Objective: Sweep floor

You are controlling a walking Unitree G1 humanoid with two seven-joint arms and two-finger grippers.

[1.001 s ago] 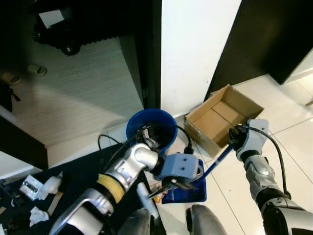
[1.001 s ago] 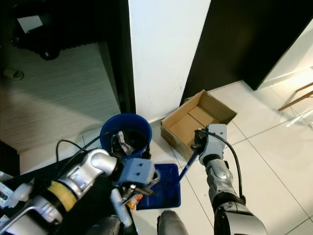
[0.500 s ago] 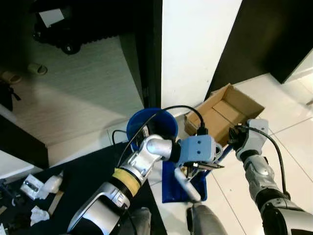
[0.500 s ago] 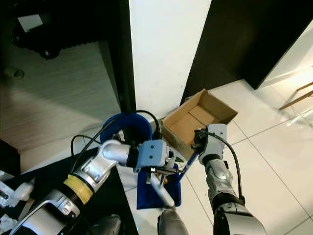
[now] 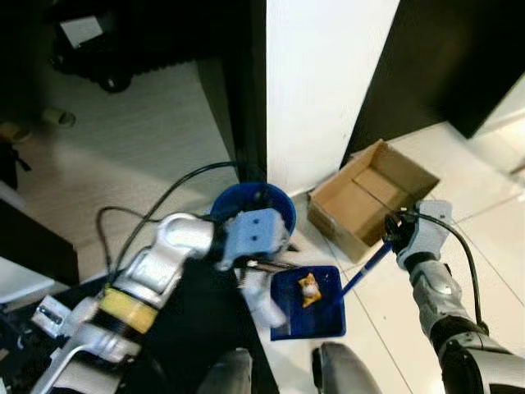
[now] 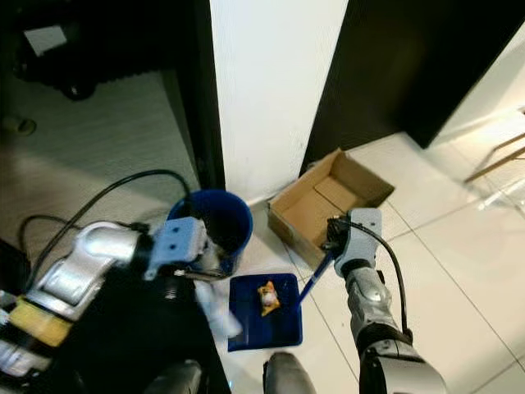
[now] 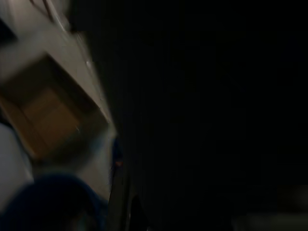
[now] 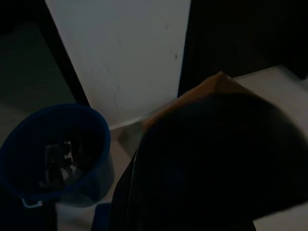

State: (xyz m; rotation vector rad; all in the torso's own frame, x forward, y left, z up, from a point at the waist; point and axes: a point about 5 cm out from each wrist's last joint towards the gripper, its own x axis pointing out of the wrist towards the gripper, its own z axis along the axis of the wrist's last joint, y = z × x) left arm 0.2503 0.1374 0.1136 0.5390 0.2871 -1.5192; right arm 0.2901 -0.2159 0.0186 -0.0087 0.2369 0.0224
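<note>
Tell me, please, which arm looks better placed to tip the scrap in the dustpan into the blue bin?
Probably the right. The right gripper is at the top of the dustpan's handle, whose blue pan holds the orange scrap beside the blue bin. The left gripper holds a white brush.

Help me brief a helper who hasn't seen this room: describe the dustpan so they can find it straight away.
Start at the white wall pillar; at its foot stand a round blue bin and an open cardboard box. On the tiles just in front of them lies the dustpan, flat, square and blue, with a blue handle rising to the right gripper. It alone holds a small orange scrap.
</note>
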